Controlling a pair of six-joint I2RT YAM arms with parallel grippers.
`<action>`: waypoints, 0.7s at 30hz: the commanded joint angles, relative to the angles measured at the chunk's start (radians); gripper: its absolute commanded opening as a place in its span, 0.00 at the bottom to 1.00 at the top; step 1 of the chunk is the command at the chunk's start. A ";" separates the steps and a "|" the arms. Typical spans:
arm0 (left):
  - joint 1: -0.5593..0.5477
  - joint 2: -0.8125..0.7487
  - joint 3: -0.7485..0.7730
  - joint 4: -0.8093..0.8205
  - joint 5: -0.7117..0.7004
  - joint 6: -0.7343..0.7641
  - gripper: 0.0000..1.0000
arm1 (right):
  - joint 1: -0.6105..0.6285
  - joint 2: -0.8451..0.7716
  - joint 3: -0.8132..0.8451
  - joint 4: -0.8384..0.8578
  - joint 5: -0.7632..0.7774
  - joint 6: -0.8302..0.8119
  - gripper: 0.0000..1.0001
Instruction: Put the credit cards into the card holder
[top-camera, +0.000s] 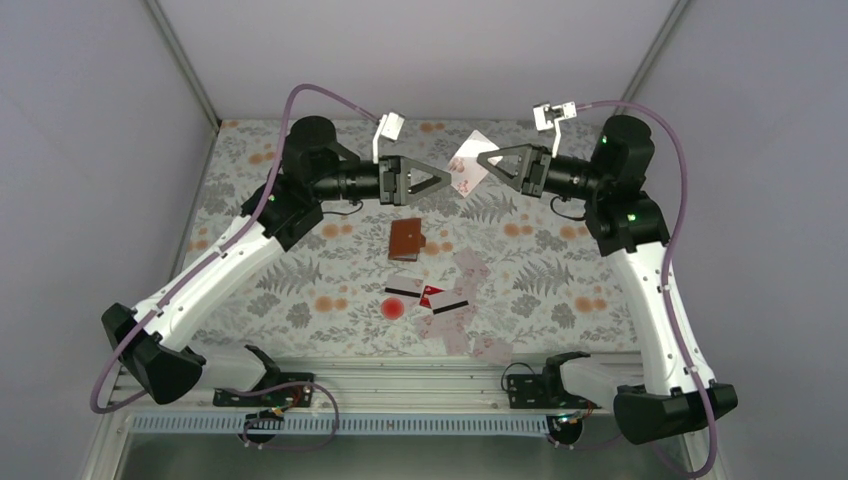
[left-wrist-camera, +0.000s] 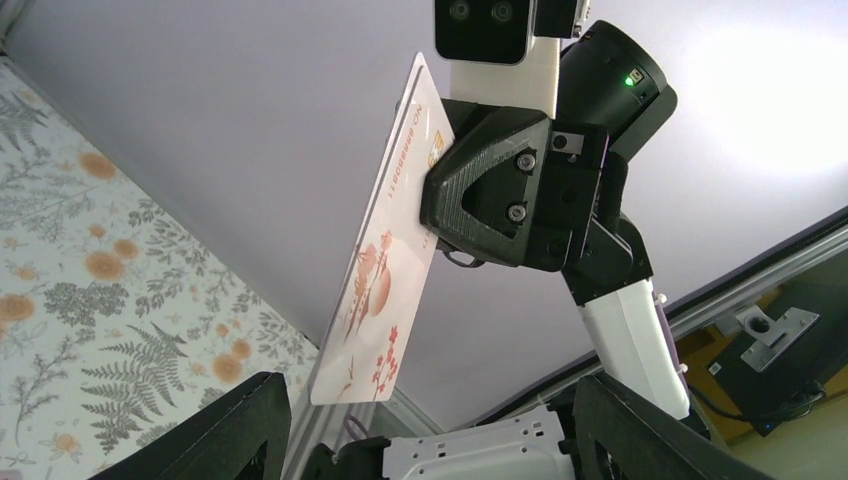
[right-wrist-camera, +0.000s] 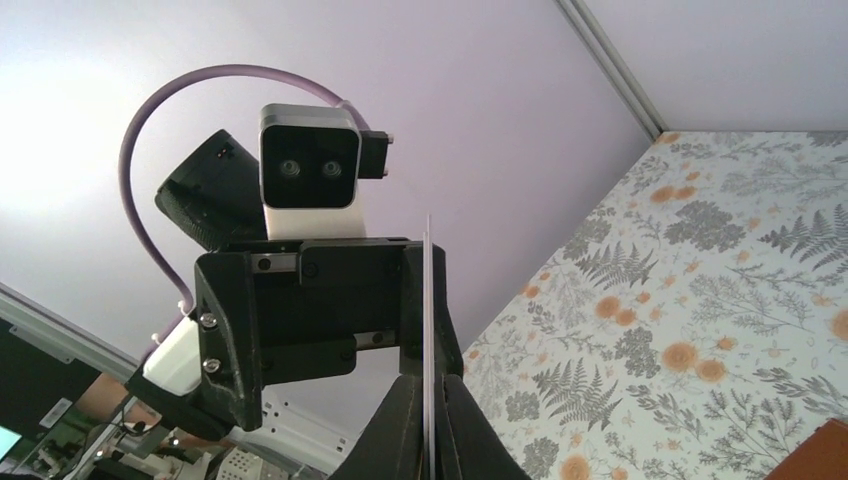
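The overhead view is lit evenly and softly. The light seems to come from above, and the arms throw only faint shadows on the flowered table (top-camera: 560, 270). The walls (top-camera: 90, 150) have a light violet tint. In the left wrist view a bright glow washes out the upper right of the frame (the wall there is almost white), while the bottom edge is dark and out of focus. The card (left-wrist-camera: 385, 250) there is sharp. The right wrist view has similar glare at the left, and its lower left corner is dim.

top: overhead, far, downward | wrists: close, facing each other, share card (left-wrist-camera: 385, 250)
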 joint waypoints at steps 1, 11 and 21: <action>0.004 -0.017 0.023 -0.005 0.015 0.004 0.72 | 0.009 0.000 0.043 -0.002 0.040 -0.009 0.04; 0.004 -0.006 0.034 -0.006 0.016 0.011 0.72 | 0.009 0.025 0.049 -0.027 0.035 -0.038 0.03; 0.004 0.000 0.030 0.005 0.004 0.007 0.72 | 0.010 0.027 0.038 -0.049 0.027 -0.062 0.04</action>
